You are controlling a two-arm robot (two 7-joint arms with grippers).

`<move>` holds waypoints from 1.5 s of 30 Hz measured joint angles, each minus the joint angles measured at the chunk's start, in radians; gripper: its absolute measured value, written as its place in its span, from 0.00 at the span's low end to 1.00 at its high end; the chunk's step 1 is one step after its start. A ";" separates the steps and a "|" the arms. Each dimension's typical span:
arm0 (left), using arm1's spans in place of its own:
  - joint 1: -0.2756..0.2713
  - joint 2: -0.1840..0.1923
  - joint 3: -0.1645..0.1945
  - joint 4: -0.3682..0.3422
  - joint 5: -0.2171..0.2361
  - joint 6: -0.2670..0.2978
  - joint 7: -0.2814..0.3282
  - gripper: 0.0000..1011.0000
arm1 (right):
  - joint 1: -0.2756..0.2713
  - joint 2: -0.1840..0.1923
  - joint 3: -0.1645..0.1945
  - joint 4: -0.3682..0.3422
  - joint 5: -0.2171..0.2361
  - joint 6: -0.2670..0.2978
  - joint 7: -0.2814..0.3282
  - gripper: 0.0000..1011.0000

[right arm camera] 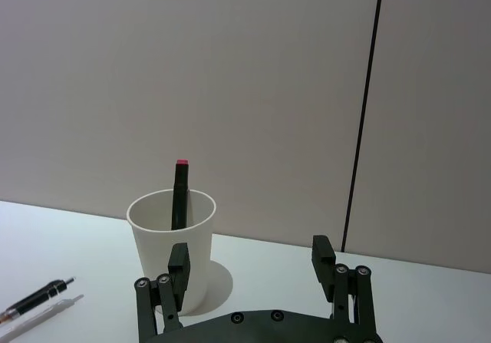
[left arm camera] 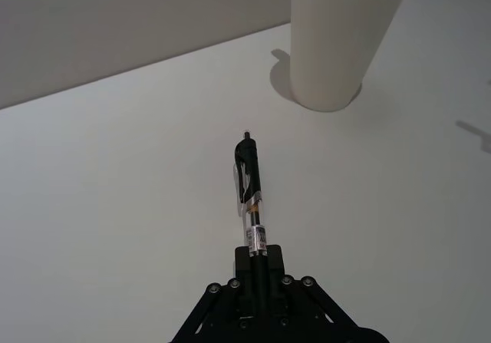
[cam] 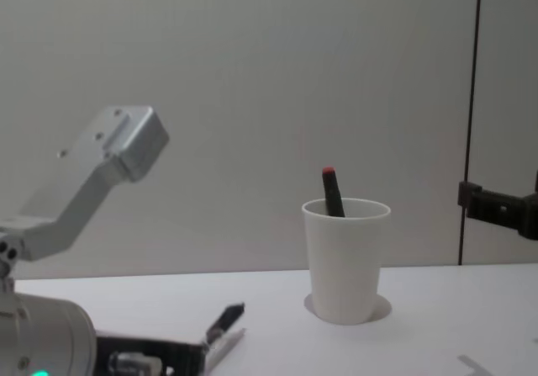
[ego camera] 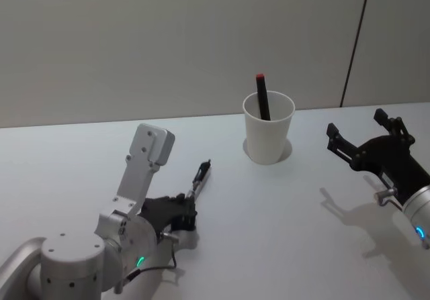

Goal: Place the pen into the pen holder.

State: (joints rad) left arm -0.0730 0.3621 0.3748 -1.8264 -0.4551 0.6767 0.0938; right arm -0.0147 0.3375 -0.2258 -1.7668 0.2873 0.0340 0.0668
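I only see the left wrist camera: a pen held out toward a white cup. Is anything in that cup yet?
Observer: Yes. A black marker with a red end stands in the pen holder.
Operator: Is the other arm nearby?
Observer: The right gripper hovers to the pen holder's right, open and empty.
Operator: Is what I hold off the table?
Observer: The pen shows a separate shadow beneath it, so it seems lifted.
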 joint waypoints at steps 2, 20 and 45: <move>0.003 0.002 -0.002 -0.004 0.004 -0.016 0.005 0.12 | 0.000 0.000 0.000 0.000 0.000 0.000 0.000 0.99; 0.048 0.043 -0.038 -0.058 0.045 -0.247 0.045 0.12 | 0.000 0.000 0.000 0.000 0.000 0.000 0.000 0.99; 0.042 0.077 -0.077 -0.049 -0.023 -0.537 -0.222 0.12 | 0.000 0.000 0.000 0.000 0.000 0.000 0.000 0.99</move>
State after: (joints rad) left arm -0.0310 0.4387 0.2978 -1.8758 -0.4777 0.1401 -0.1277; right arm -0.0147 0.3375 -0.2258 -1.7667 0.2873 0.0340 0.0668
